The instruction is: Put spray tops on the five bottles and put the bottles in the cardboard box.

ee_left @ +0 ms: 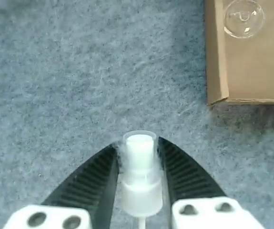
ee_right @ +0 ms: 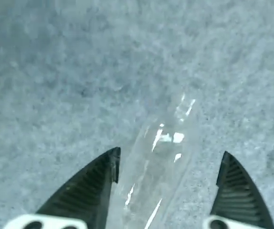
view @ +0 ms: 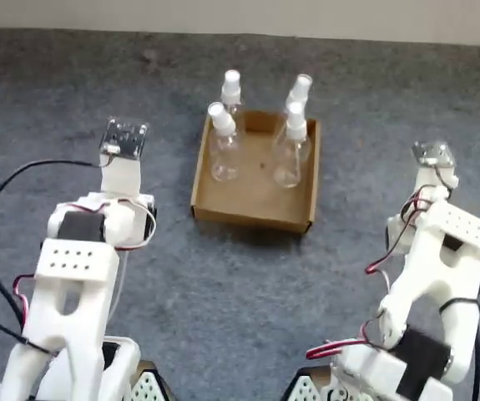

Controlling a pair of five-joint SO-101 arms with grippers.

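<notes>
As the left pincer [ee_left: 137,145] stands: its ribbed jaws are clamped on a white spray top [ee_left: 139,183], nozzle end forward, thin tube trailing back toward the wrist.
Right pincer [ee_right: 171,152]: jaws wide apart astride a clear bottle [ee_right: 158,167]. One jaw looks close against its wall and the other stands off it, so I judge it not yet gripped.
Step in hand: mating the fifth top to the fifth bottle, by my count. The right jaws should close low on the body and hold the mouth upright. The left can then bring the tube straight down the neck, since a slanted tube would likely catch the rim.
Cardboard box [view: 252,215]: mid-table, at 3 o'clock from the left pincer and 9 o'clock from the right.
Capped bottles [view: 224,146]: four. Two stand inside toward the box's 10 and 2 o'clock, and two more are at its 12 o'clock wall, inside or just behind I cannot tell.
Open room: bare grey carpet [view: 248,301] lies between the arms at the box's 6 o'clock, apart from the walls and good for the joining. The box's near half looks free for the last bottle.
</notes>
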